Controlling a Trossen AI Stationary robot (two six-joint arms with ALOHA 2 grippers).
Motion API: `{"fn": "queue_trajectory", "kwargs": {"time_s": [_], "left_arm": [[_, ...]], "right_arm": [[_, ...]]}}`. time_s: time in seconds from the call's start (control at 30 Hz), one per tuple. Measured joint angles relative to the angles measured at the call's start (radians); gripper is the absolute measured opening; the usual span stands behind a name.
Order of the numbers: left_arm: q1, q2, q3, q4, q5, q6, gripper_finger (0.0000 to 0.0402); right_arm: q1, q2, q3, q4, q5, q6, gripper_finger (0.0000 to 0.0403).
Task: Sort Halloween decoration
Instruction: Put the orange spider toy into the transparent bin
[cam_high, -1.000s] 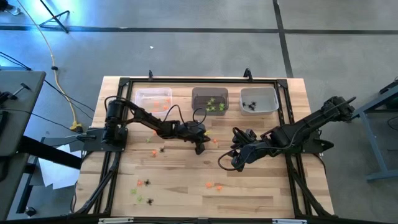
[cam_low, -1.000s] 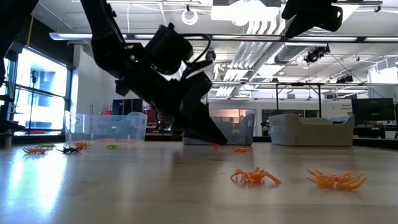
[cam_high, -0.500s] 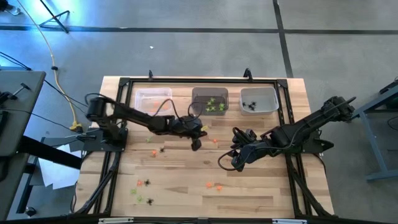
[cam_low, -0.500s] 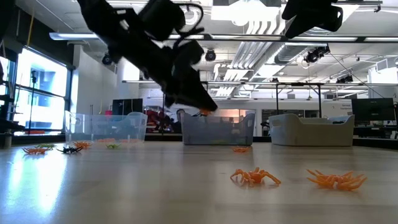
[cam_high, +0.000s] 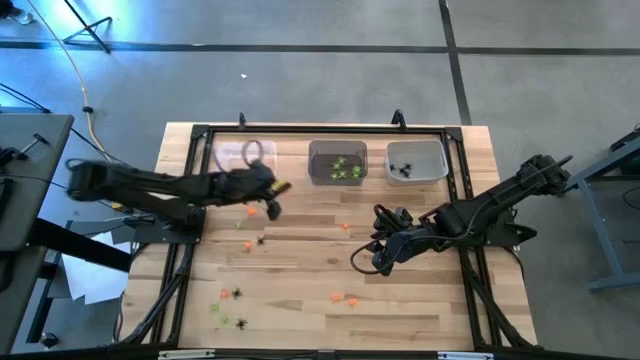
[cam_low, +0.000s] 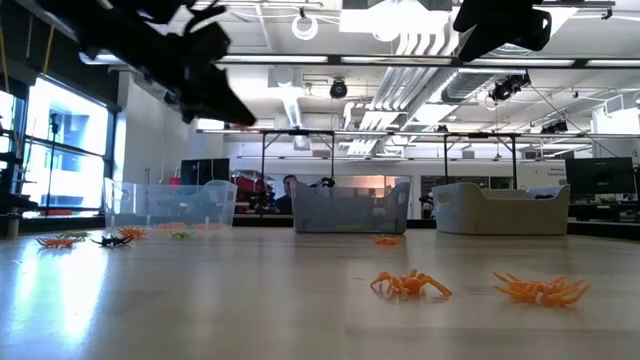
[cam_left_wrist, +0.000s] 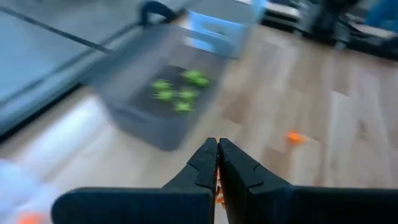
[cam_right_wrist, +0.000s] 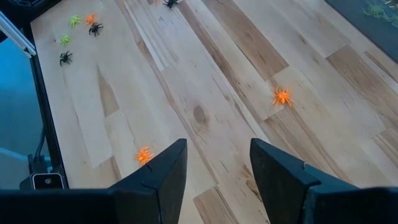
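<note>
High view: the left arm lies stretched almost flat across the table's left side, its left gripper (cam_high: 273, 203) just below the clear bin (cam_high: 246, 156) at the back left, fingers pinched together. The right arm reaches in from the right edge, bent low, with the right gripper (cam_high: 362, 262) over the middle of the wooden table (cam_high: 300, 280), fingers spread and holding nothing. Green trinkets (cam_high: 345, 168) lie in the middle bin (cam_high: 337, 161), black spiders (cam_high: 402, 170) in the right bin (cam_high: 416, 160); more pieces are scattered on the boards. Low view: the left gripper hangs high at the upper left, well above the table; two orange trinkets (cam_low: 411, 284) lie in front. Left wrist view: the fingers (cam_left_wrist: 205, 163) are clamped on a sliver of orange. Right wrist view: the wide-apart fingers (cam_right_wrist: 165, 168) point down at bare wood.
</note>
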Motion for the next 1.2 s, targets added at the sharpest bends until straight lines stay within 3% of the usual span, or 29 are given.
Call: {"fn": "queue_trajectory", "kwargs": {"time_s": [0.23,0.4,0.73,0.97,1.2], "left_arm": [[0.179,-0.268,-0.136,-0.071,-0.049,0.018,0.0],[0.328,-0.358,-0.199,-0.088,-0.049,0.019,0.0],[0.536,-0.354,-0.218,-0.089,0.043,0.017,0.0],[0.561,-0.33,-0.218,-0.149,0.106,-0.006,0.0],[0.561,-0.207,-0.218,-0.196,0.106,-0.035,0.0]], "right_arm": [[0.0,0.0,0.0,0.002,0.0,0.0,0.0171],[0.0,0.0,0.0,-0.001,0.0,0.0,0.0171],[0.0,0.0,0.0,0.0,0.0,0.0,0.0171],[0.0,0.0,0.0,0.0,0.0,0.0,0.0171],[0.0,0.0,0.0,0.0,0.0,0.0,0.0171]]}}
